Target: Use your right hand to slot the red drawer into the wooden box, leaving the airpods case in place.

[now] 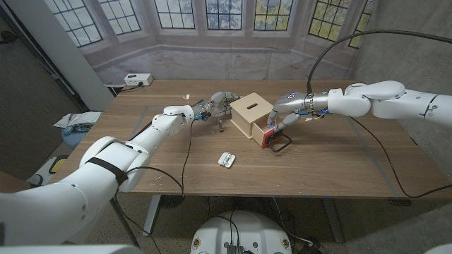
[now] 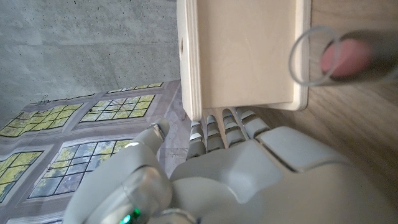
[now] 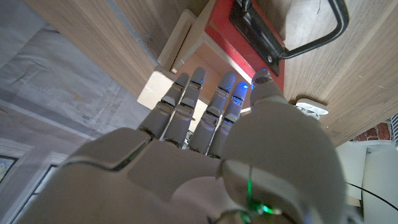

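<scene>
My left hand [image 1: 220, 99] braces the pale wooden box [image 1: 251, 114], fingers [image 2: 225, 127] flat, grasping nothing; right fingers [image 3: 205, 102], unclenched, nudge the red drawer [image 1: 271, 134] inward.

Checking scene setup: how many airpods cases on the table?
1: the white airpods case lies on the table in front of the wooden box, toward the robot. Others could be hidden behind the box.

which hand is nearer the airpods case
Right. The right hand is at the red drawer, just behind the case; the left hand is farther, at the box's left side.
</scene>
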`<move>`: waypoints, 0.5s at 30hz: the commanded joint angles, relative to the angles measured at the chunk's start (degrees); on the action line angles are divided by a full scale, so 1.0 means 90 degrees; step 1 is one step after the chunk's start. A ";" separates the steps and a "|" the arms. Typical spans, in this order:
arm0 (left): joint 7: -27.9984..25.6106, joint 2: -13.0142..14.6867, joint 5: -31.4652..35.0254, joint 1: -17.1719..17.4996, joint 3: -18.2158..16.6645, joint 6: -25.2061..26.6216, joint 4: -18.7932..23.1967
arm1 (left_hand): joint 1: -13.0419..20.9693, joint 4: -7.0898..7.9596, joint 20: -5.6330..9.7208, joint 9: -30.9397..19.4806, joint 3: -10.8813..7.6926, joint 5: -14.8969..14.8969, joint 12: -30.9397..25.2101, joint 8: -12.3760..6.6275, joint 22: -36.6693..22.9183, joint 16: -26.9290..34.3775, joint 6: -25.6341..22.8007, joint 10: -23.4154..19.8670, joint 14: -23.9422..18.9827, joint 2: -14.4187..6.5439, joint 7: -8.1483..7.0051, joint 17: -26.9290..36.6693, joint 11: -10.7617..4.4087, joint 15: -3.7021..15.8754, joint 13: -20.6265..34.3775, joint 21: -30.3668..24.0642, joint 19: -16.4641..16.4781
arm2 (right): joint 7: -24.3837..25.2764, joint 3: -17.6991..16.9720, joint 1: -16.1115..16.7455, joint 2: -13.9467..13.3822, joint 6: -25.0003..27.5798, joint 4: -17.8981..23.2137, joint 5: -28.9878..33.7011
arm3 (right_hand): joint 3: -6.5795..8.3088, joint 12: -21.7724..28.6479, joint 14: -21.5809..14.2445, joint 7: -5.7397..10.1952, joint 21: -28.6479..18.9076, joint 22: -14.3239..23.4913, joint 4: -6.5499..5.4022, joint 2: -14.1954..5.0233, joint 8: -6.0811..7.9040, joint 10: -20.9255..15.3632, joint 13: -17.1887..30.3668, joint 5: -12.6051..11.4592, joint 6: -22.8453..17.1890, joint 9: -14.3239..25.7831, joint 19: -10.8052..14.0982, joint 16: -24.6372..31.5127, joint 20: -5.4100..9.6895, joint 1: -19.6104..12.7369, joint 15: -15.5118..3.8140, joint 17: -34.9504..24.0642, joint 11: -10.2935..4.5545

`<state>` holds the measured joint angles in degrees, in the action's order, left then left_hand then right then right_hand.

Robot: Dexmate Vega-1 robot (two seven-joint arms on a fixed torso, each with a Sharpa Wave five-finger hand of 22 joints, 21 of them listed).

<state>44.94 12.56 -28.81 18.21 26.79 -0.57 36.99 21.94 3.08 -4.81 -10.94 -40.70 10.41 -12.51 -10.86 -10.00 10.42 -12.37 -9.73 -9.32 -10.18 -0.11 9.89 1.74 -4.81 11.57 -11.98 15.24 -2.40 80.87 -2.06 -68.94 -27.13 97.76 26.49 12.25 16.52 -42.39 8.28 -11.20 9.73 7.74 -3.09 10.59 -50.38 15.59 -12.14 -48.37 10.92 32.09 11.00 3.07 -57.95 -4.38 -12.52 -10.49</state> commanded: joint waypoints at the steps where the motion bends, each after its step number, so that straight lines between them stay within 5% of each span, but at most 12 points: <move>1: 0.0140 -0.0168 0.0114 -0.0200 -0.0020 -0.0154 -0.0416 | -0.0050 -0.0018 -0.0015 -0.0019 -0.0050 0.0010 0.0000 -0.0024 -0.0033 0.0009 -0.0041 -0.0016 -0.0051 0.0014 -0.0019 0.0013 0.0032 0.0022 0.0017 0.0034 0.0021 | -0.0035 -0.0134 0.0126 -0.0353 0.0485 0.0521 -0.0088 | 0.0037 -0.0029 0.0028 -0.0010 0.0025 0.0016 -0.0014 0.0001 0.0019 0.0016 0.0011 -0.0048 0.0015 0.0008 -0.0050 -0.0008 0.0222 0.0022 -0.0920 -0.0014 0.0001; 10: 0.0195 -0.0196 0.0179 -0.0227 -0.0044 -0.0170 -0.0437 | -0.0056 -0.0019 -0.0020 -0.0019 -0.0048 0.0009 0.0004 -0.0024 -0.0033 0.0009 -0.0045 -0.0009 -0.0049 0.0010 -0.0015 0.0017 0.0024 0.0019 0.0017 0.0032 0.0025 | 0.0064 -0.0335 0.0345 -0.0776 0.1097 0.1211 -0.0514 | 0.0051 -0.0032 0.0055 -0.0005 0.0018 0.0016 -0.0019 0.0002 0.0035 0.0009 0.0012 -0.0057 0.0018 0.0008 -0.0042 -0.0007 0.0164 0.0057 -0.0917 -0.0015 0.0004; 15: 0.0209 -0.0196 0.0186 -0.0209 -0.0055 -0.0155 -0.0374 | -0.0055 -0.0025 -0.0019 -0.0019 -0.0051 0.0009 0.0001 -0.0023 -0.0033 0.0010 -0.0044 -0.0018 -0.0051 0.0008 -0.0011 0.0017 0.0025 0.0019 0.0017 0.0032 0.0022 | 0.0021 -0.0484 0.0551 -0.1050 0.1641 0.1697 -0.1590 | 0.0065 -0.0070 0.0116 -0.0004 0.0003 0.0018 -0.0028 0.0005 0.0048 0.0073 0.0002 -0.0063 0.0027 0.0010 -0.0012 -0.0018 0.0063 0.0103 -0.0898 -0.0012 0.0027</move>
<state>46.25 11.13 -27.63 16.55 26.49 -1.86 33.71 21.85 2.90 -4.81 -10.94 -40.88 10.41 -12.51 -10.86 -10.04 10.42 -12.38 -9.72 -9.32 -10.08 -0.11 9.89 1.74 -4.81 11.57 -11.98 15.24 -2.38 78.67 0.21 -74.07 -20.08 105.63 22.95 12.50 16.09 -41.68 8.19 -11.21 9.73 7.48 -3.12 10.59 -49.98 15.59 -12.14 -48.28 10.93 32.09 11.00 3.07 -57.51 -4.28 -12.52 -10.45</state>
